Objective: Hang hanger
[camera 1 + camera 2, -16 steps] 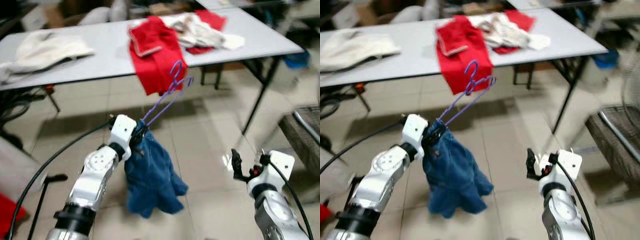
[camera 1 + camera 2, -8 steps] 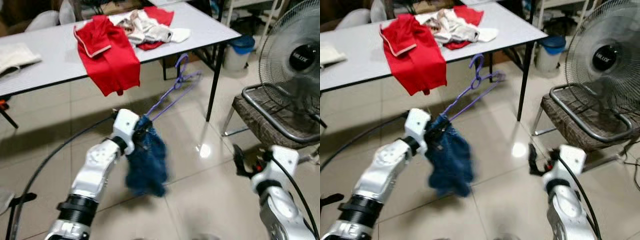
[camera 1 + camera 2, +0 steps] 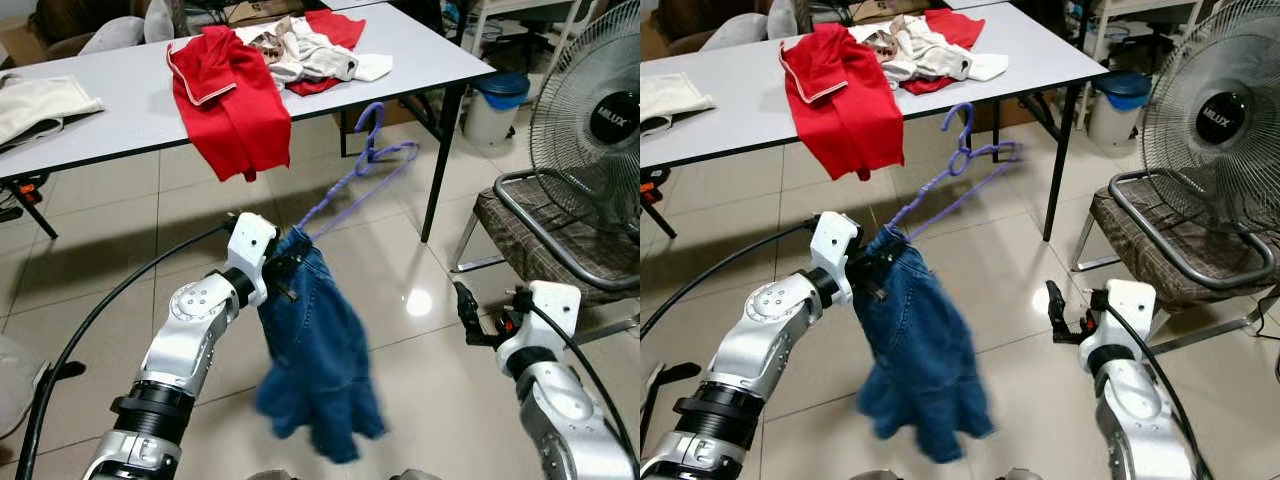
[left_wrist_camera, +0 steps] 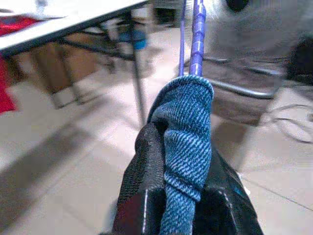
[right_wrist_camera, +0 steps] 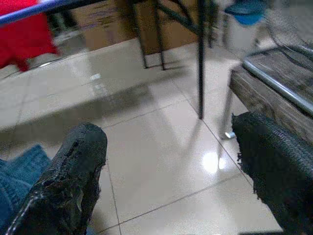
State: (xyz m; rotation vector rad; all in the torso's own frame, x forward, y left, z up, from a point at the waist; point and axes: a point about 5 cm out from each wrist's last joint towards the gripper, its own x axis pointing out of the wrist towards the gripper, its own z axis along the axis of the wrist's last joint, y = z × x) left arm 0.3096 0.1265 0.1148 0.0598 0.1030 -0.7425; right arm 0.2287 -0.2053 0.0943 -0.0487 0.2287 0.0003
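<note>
- While no rail is visible, the hanger (image 3: pixel 352 178) is unhung: left eye view has the left tool (image 3: pixel 283 266) clamped on jeans (image 3: pixel 318 365) draped over its lower end, hook up, mid-air above the floor, in front of the tabletop (image 3: pixel 130 105). Hanging all remains, I judge.
- Right eye view: left arm bent, raised forward; right tool (image 3: pixel 1057 318) low beside the chair (image 3: pixel 1165 255), fan (image 3: pixel 1225 130) behind.
- Left wrist view: fingers (image 4: pixel 139 183) pinch denim, purple wire beyond.
- Right wrist view: right tool fingers (image 5: pixel 73 176) spread, empty.
</note>
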